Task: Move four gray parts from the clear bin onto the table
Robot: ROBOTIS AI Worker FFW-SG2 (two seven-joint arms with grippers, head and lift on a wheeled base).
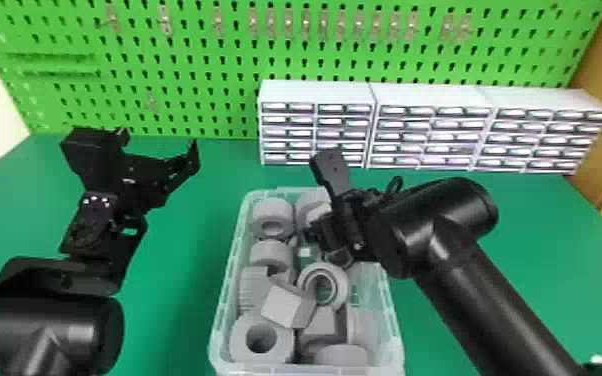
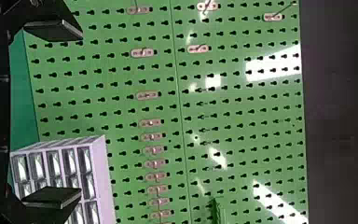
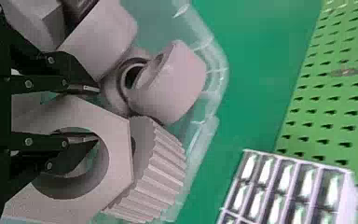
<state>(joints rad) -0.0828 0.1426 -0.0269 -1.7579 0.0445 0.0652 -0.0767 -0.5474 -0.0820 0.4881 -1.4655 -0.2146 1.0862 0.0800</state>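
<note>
Head view: left end effector [image 1: 160,142] released, right end effector [image 1: 319,239] parted over matte, hollow gray parts [image 1: 271,210].

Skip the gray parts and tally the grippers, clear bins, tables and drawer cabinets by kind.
Grippers: 2, left gripper and right gripper
Clear bin: 1
Green table: 1
Drawer cabinets: 3
Total: 7

In the head view, the right pincer [image 1: 319,231] covers the bin's [image 1: 226,300] far right corner and part of a gray piece [image 1: 310,204] under it. Nearer us than the pincer, the bin runs off the edge. In the right wrist view, the pincer partly hides the six-sided piece [image 3: 120,140] beneath it.
</note>
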